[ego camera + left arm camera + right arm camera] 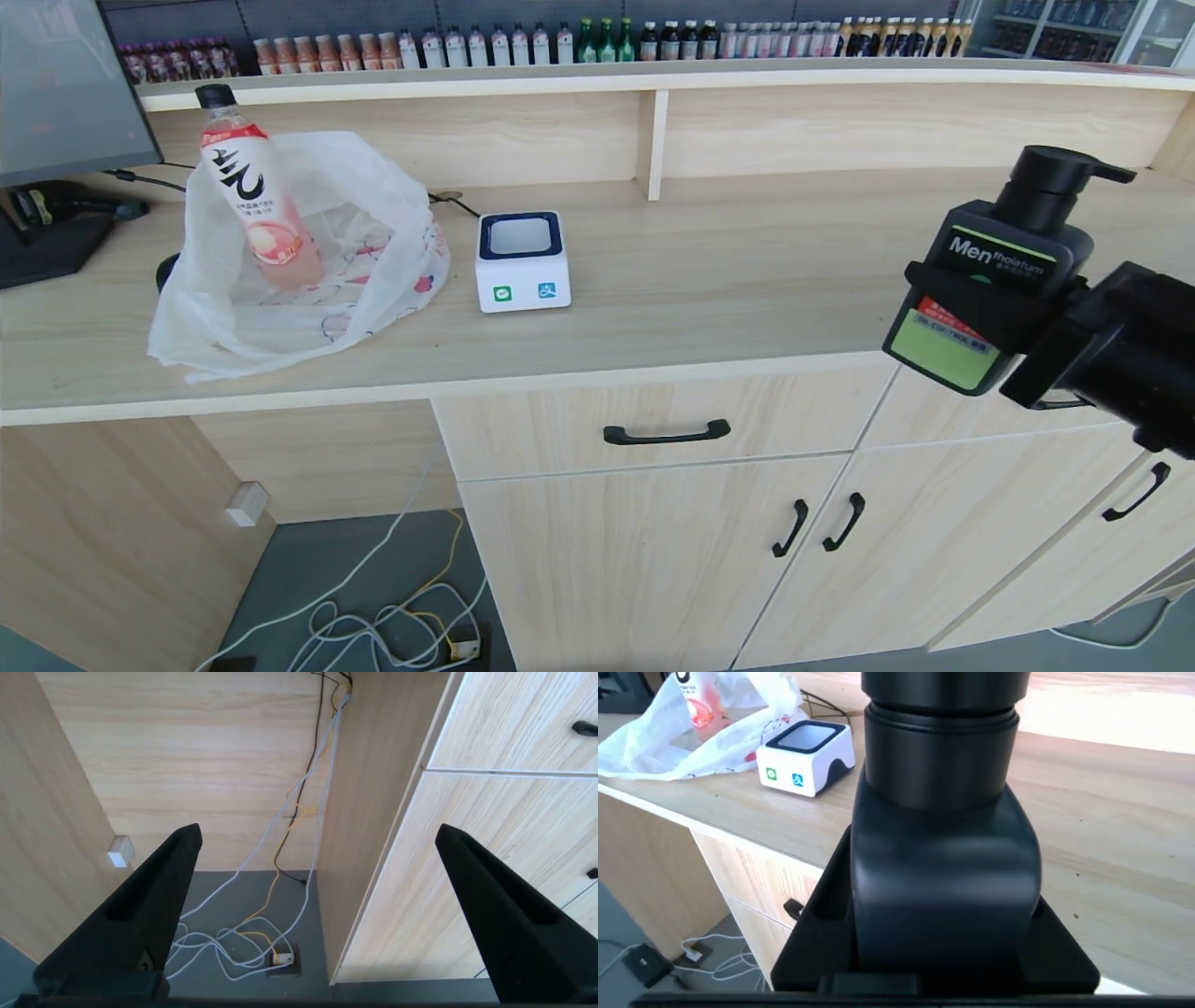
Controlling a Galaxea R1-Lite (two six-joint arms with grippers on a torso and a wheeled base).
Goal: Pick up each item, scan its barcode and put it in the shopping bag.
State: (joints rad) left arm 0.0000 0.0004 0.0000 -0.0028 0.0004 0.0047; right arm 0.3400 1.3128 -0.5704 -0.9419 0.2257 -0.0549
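Head view has the right pincer (990,315) clamped on the pump bottle (1004,259), whose barcode should squarely face the scanner (523,263) well to the pincer's left.

Premises: shop, checkout area. Evidence: rows of bottled drinks (597,42) on back shelving; pale wooden counter (747,271) with drawers; white barcode scanner box (522,261); plastic shopping bag (392,215); screen (65,84) at edge, possibly the till.

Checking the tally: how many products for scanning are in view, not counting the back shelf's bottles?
2. A pink drink bottle stands in the shopping bag on the counter, left; a dark pump bottle sits in the right pincer. The bag could hide more.
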